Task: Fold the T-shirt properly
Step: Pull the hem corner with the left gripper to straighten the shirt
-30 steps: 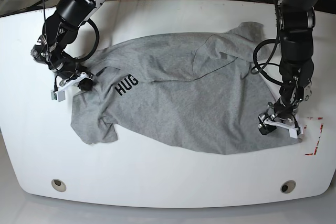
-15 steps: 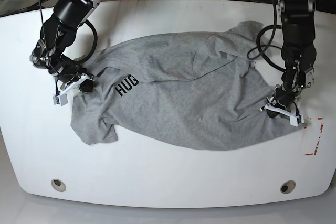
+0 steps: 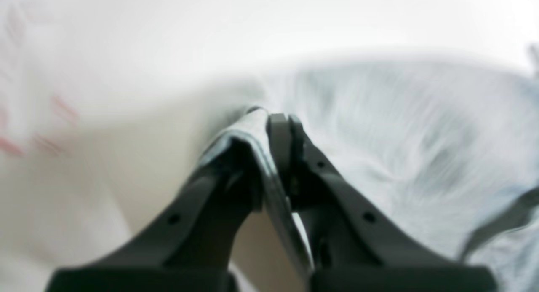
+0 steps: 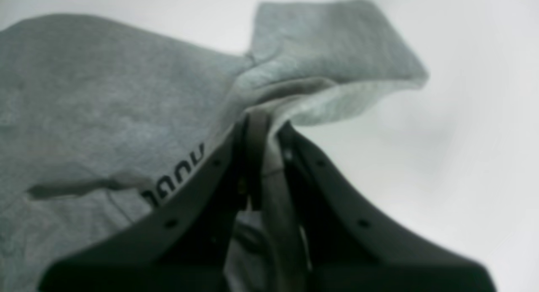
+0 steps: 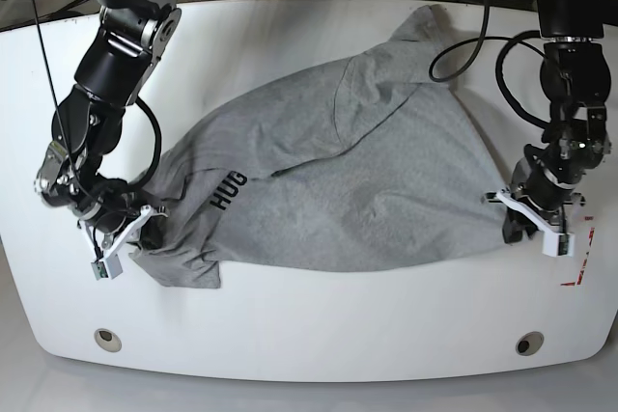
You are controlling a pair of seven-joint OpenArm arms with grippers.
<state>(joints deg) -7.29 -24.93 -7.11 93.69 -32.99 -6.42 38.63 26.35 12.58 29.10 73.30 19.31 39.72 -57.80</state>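
The grey T-shirt (image 5: pixel 328 180) lies spread and rumpled across the middle of the white table (image 5: pixel 309 335), the letters "HUG" showing at centre left. At the frame's right, the left gripper (image 5: pixel 529 222) is clamped on the shirt's edge. At lower left, the right gripper (image 5: pixel 143 231) is closed on fabric near a sleeve.

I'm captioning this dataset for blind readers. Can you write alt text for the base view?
A grey T-shirt lies rumpled on a white table, pinched at opposite ends by two robot arms. The right gripper holds its sleeve end, the left gripper the hem end. Black letters "HUG" show.
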